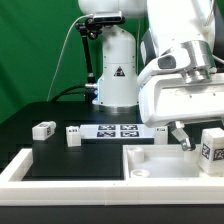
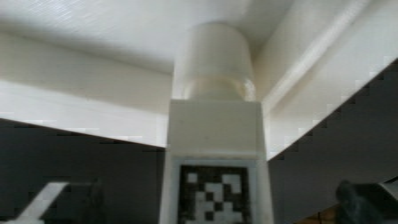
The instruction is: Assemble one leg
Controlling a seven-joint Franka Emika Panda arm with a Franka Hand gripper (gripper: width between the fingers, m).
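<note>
One leg (image 2: 217, 150), a white block with a black-and-white tag and a round peg at its far end, fills the middle of the wrist view. It lies between my fingers (image 2: 47, 200), with dark gaps on both sides. My gripper (image 2: 205, 208) is open around it. In the exterior view the gripper (image 1: 188, 142) hangs low on the view's right, beside a tagged leg (image 1: 211, 147) over the white panel (image 1: 160, 162). Two more legs (image 1: 43, 129) (image 1: 72, 135) lie on the black table on the view's left. Whether the peg touches the panel is hidden.
The marker board (image 1: 118, 130) lies at mid-table, with a small white tagged block (image 1: 160, 131) at its right end. A raised white frame (image 1: 40, 172) runs along the front. The arm's base (image 1: 115, 70) stands behind. The white panel's ridges (image 2: 89, 95) fill the wrist view behind the leg.
</note>
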